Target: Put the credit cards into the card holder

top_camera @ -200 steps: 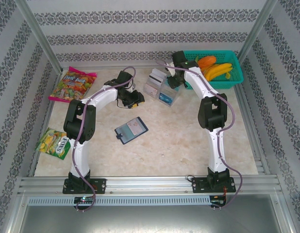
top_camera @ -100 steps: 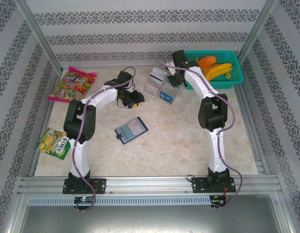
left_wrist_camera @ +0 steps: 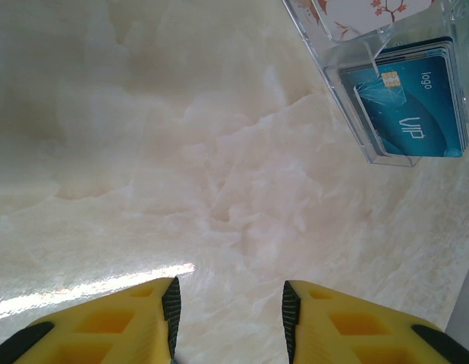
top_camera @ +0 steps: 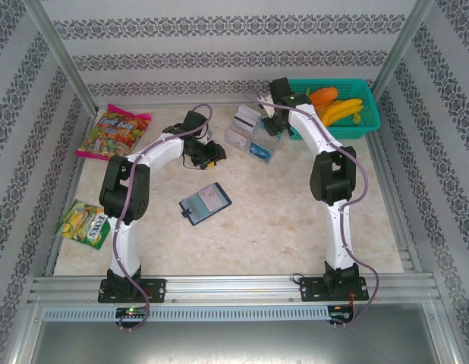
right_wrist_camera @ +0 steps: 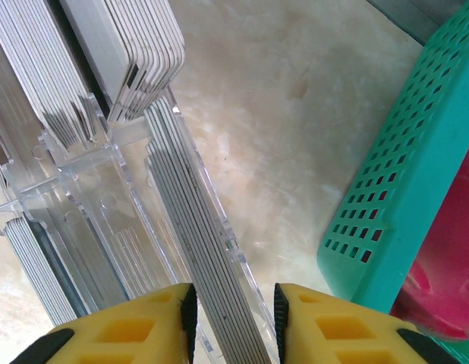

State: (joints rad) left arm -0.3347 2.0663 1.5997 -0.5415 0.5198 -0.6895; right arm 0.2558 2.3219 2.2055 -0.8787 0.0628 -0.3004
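Several credit cards stand on edge in a clear plastic organizer (top_camera: 253, 138) at the back middle of the table. My right gripper (right_wrist_camera: 233, 315) (top_camera: 267, 125) is over it, open, its fingers straddling one grey-white card stack (right_wrist_camera: 185, 227); the left pad is at the stack's side and a gap shows at the right pad. More white cards (right_wrist_camera: 143, 53) fill the slots beyond. Blue VIP cards (left_wrist_camera: 413, 106) lie in another compartment. My left gripper (left_wrist_camera: 228, 311) (top_camera: 210, 155) hangs open over bare table, left of the organizer. The navy card holder (top_camera: 206, 203) lies open mid-table, apart from both grippers.
A teal mesh basket (top_camera: 371, 114) (right_wrist_camera: 401, 189) with bananas (top_camera: 342, 111) stands close to the right of the organizer. A candy bag (top_camera: 113, 133) lies at the back left and a snack bag (top_camera: 84, 224) at the left edge. Patterned walls enclose the table.
The right gripper has shifted very slightly over the organizer. The left arm and the card holder have not moved.
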